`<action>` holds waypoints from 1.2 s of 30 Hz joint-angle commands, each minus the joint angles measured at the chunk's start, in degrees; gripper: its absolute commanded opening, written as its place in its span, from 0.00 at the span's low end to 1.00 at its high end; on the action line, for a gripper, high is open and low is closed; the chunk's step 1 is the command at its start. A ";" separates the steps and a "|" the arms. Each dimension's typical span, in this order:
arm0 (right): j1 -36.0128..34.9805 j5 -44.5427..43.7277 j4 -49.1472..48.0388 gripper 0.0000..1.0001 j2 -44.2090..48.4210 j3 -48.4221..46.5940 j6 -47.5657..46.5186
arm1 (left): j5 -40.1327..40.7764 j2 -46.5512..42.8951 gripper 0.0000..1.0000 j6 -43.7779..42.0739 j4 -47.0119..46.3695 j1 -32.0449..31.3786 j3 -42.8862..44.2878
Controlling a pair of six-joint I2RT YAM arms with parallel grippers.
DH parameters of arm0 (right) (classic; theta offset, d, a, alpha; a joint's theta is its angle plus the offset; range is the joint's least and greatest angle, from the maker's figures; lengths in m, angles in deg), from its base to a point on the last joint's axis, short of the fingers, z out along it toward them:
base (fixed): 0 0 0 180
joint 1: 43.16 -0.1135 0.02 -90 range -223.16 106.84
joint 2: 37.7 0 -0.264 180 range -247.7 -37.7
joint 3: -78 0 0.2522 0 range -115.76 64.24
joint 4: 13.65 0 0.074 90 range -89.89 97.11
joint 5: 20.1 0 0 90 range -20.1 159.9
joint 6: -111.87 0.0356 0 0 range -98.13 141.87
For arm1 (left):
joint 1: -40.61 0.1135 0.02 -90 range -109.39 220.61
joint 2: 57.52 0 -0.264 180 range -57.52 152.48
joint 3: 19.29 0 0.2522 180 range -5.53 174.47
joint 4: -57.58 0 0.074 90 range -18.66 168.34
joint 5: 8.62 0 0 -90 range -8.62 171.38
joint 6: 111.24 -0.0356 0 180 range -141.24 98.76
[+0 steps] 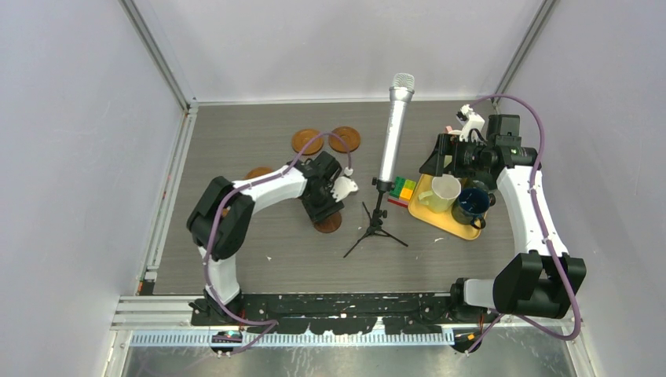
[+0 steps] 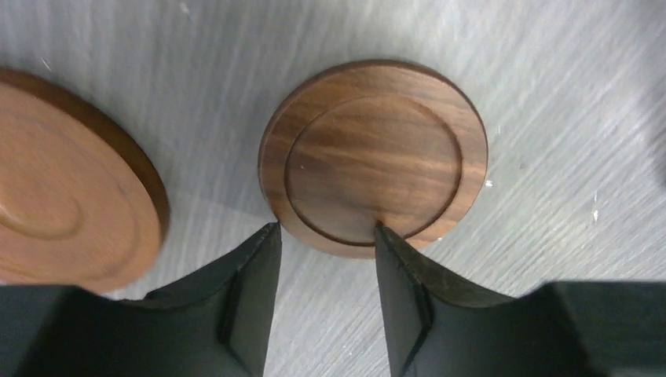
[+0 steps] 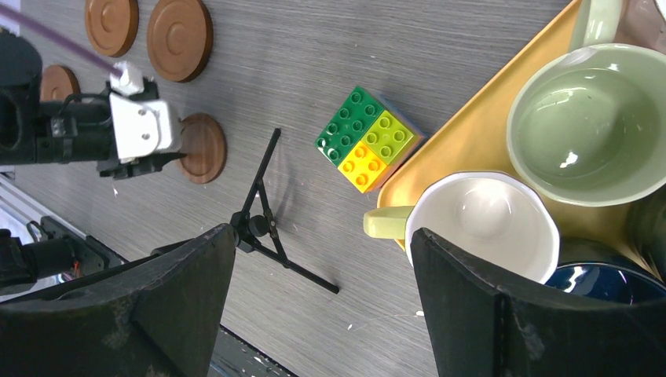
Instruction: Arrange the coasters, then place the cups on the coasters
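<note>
A dark brown coaster point(image 2: 373, 157) lies flat on the table, and my left gripper point(image 2: 326, 228) stands open right at its near rim. One fingertip touches the rim's left side and the other overlaps the rim; bare table shows between them. An orange-brown coaster point(image 2: 71, 181) lies just to its left. From above, the dark coaster point(image 1: 328, 223) sits under my left gripper point(image 1: 328, 210), with two coasters point(image 1: 307, 141) point(image 1: 345, 139) further back. My right gripper point(image 3: 322, 259) hangs open and empty above the tray edge, next to the cream-yellow cup point(image 3: 483, 220), pale green cup point(image 3: 593, 126) and dark blue cup point(image 3: 597, 283).
A silver microphone point(image 1: 395, 129) on a black tripod point(image 1: 375, 228) stands mid-table between the arms. A green, lime and yellow brick block point(image 1: 404, 189) lies beside the yellow tray point(image 1: 440, 218) that holds the cups. Another coaster point(image 1: 259, 171) peeks out behind the left arm.
</note>
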State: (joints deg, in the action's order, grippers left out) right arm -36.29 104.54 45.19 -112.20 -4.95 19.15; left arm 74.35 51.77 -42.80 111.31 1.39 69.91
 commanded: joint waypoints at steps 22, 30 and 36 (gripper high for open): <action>0.25 1.38 -0.96 0.86 0.77 -0.61 0.35 | 2.36 -17.74 0.43 -23.01 5.31 37.76 -21.06; 0.25 1.18 -0.96 0.86 0.32 -0.68 0.30 | -0.44 -15.93 0.43 -21.37 5.63 38.87 -18.79; 0.25 1.01 -0.96 0.86 0.53 -0.60 0.17 | -3.60 -17.25 0.58 -20.30 8.28 38.96 -17.78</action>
State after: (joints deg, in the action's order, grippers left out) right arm -36.29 104.95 45.19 -112.20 -4.84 19.22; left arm 74.74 35.40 -63.65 116.93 39.99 49.84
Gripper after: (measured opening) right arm 0.865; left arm 0.531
